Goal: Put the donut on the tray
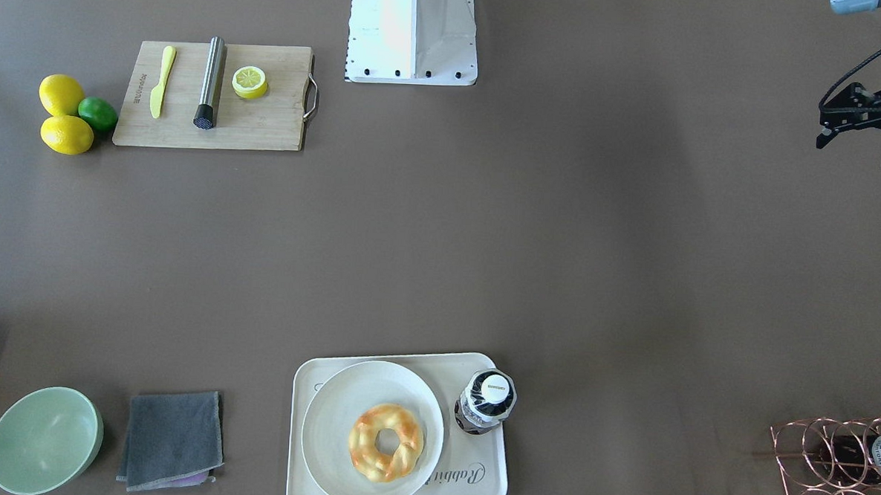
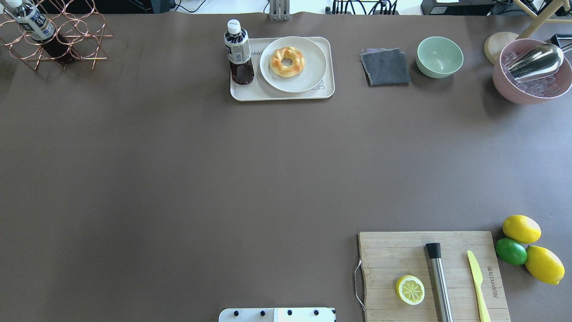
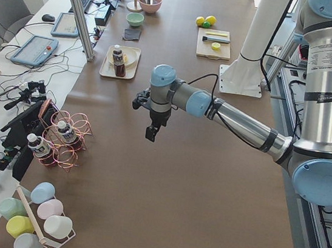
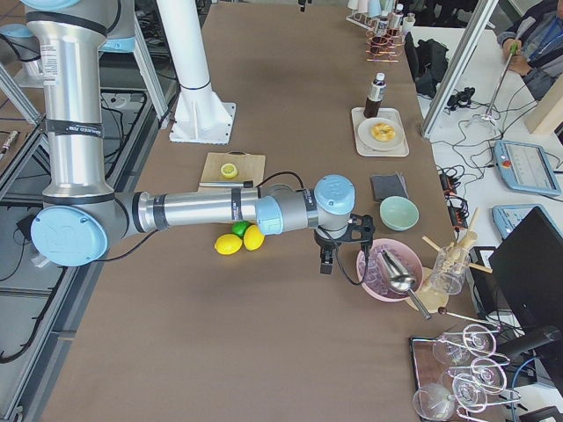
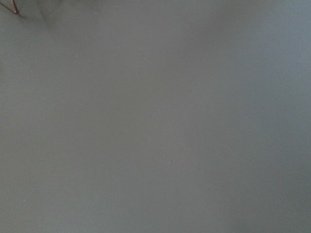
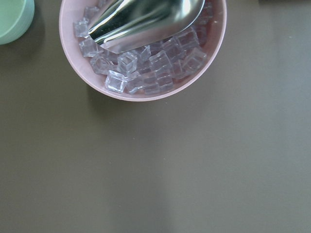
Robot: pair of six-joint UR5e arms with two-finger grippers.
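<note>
The donut (image 1: 386,442) is golden-yellow with orange-brown patches. It lies on a round off-white plate (image 1: 329,421) that sits on the cream tray (image 1: 478,481); it also shows in the overhead view (image 2: 287,61). A dark drink bottle (image 1: 486,402) stands on the tray beside the plate. My left gripper (image 1: 857,150) hovers far from the tray, fingers apart and empty. My right gripper (image 4: 325,264) shows only in the right side view, next to a pink bowl; it is open.
A wooden cutting board (image 2: 456,250) holds a lemon half (image 2: 410,290), a steel muddler and a yellow knife, with lemons and a lime (image 2: 511,251) beside it. A green bowl (image 2: 439,56), a grey cloth (image 2: 385,67), a pink bowl of ice (image 2: 532,78) and a copper wire rack (image 2: 58,40) line the far edge.
</note>
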